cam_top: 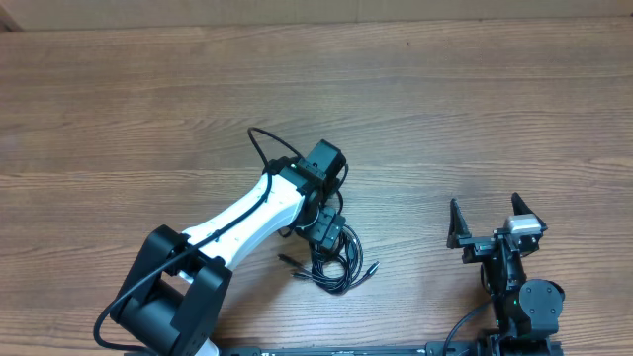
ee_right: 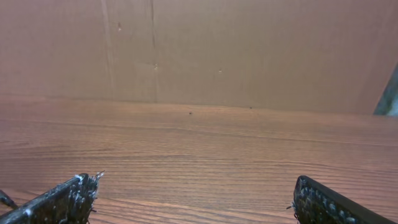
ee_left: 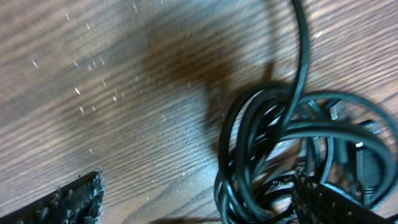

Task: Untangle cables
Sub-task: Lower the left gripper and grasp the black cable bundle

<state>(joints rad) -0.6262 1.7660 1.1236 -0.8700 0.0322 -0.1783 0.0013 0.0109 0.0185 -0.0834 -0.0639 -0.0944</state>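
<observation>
Cables lie as one knotted bundle on the table, directly beneath the left gripper; its jaws stand apart, gripping nothing; right gripper likewise apart, well aside; untangling judged barely begun.

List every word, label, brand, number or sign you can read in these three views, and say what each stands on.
None: no readable text appears in any view.
The cables, the wooden table, the left gripper and the right gripper show no lettering, label or number.
</observation>
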